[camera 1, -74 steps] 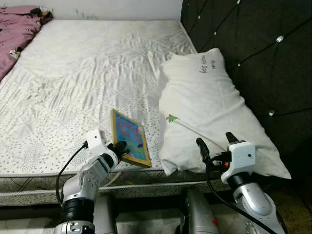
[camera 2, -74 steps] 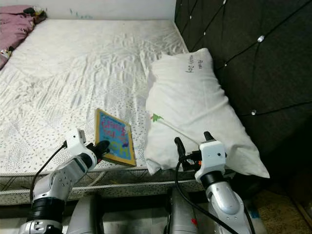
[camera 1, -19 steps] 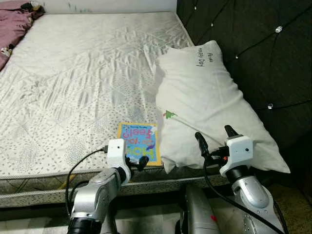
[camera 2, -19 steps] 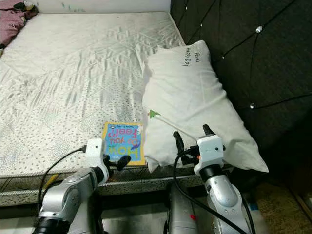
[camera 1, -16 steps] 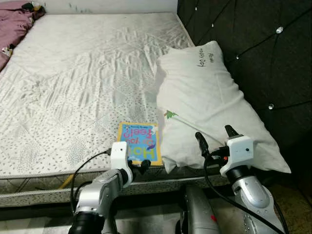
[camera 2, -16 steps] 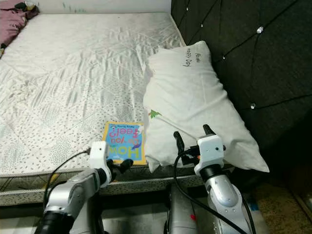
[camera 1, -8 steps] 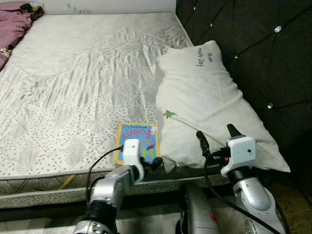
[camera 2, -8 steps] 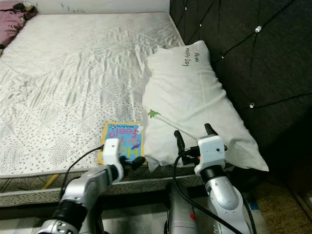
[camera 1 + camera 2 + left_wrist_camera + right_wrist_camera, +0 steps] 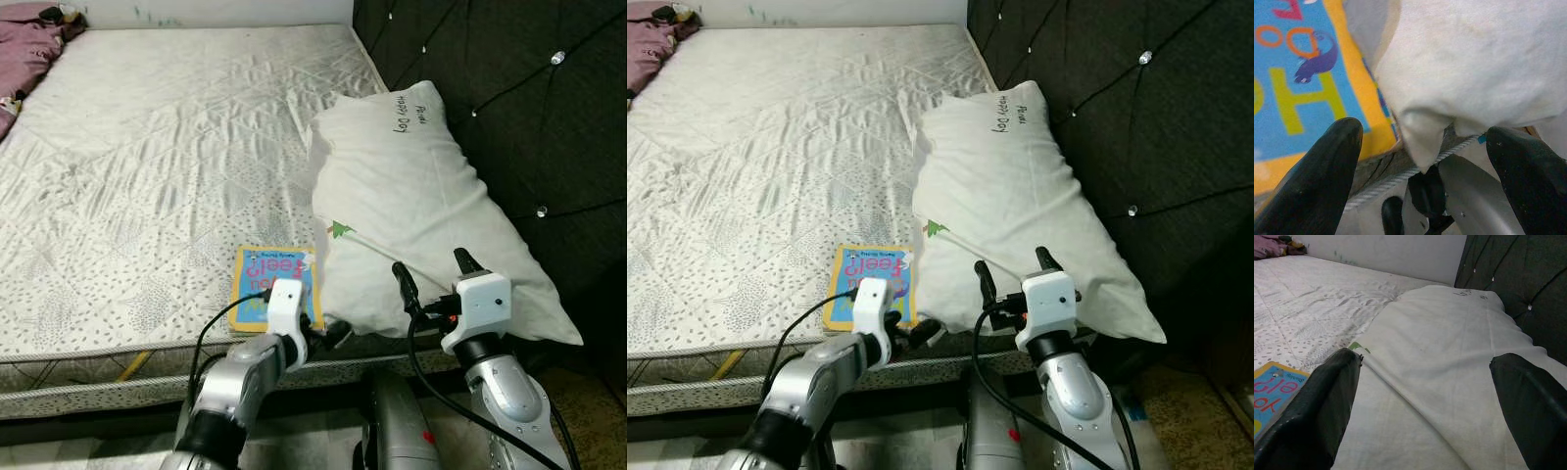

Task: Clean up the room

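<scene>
Book [image 9: 276, 284]: lay flat at the mattress's [image 9: 147, 166] near edge, its right side just beside the pillow [image 9: 411, 215].
Left gripper [image 9: 328, 335]: spread wide at the pillow's near-left corner, likely lining up to lift it.
Right gripper [image 9: 431, 284]: wide open, empty, aimed over the pillow's near end.

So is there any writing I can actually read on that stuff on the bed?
"you feel?", seen upside down in big letters on the book cover.
"H", "DO": letters on the same cover in the left wrist view.
Dark handwriting near the top of the pillow: too small to read for sure.
</scene>
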### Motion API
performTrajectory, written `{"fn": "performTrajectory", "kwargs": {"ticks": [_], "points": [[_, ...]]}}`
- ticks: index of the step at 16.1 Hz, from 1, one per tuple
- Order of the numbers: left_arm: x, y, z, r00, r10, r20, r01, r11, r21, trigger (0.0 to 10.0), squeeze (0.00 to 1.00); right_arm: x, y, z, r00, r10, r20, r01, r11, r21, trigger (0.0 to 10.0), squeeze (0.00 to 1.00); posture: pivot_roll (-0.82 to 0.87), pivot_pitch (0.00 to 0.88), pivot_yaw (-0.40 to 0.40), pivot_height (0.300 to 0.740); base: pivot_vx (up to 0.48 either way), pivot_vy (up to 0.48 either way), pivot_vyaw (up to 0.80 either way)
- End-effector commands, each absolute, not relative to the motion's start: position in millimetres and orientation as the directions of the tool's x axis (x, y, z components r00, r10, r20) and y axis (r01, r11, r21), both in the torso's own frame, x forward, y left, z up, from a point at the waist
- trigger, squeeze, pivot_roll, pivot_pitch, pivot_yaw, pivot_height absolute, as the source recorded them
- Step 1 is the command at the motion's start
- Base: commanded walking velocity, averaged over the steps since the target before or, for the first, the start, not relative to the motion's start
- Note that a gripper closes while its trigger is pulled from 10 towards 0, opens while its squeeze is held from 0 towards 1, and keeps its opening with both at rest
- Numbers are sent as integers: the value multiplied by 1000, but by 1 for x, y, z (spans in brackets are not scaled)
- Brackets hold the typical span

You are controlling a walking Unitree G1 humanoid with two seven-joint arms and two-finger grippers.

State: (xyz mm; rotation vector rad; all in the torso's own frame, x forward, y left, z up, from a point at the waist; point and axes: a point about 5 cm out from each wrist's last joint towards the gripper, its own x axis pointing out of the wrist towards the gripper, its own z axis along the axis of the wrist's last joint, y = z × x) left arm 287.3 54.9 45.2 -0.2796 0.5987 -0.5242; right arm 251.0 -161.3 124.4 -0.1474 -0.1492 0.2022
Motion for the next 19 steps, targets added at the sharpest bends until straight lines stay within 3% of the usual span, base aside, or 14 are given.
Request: {"fn": "performTrajectory", "kwargs": {"ticks": [1,3,6,11,15,19], "points": [[288,66,49,751,-479,-455,341,871,-354,10000,1000,252,-161,123,970,209,124,-188,969,-163,10000,0,-105,103,0,559,0,0,0],[281,101,47,838,-320,-442,234,943,-238,10000,937,252,-161,122,971,206,121,-186,970,-159,10000,0,-84,105,-2,559,0,0,0],[268,120,36,826,-272,-494,163,953,-254,10000,945,254,-155,121,967,223,120,-204,967,-150,10000,0,-72,105,-7,559,0,0,0],[273,105,43,811,-330,-483,213,936,-281,10000,949,256,-158,124,967,221,125,-202,968,-150,10000,0,-82,103,-10,559,0,0,0],[254,128,37,817,-263,-513,156,957,-244,10000,953,252,-153,122,965,238,113,-221,965,-144,10000,0,-73,109,-7,559,0,0,0],[256,130,40,821,-252,-512,146,960,-239,10000,949,254,-150,122,963,243,116,-229,965,-126,10000,0,-73,109,-7,559,0,0,680]]}}
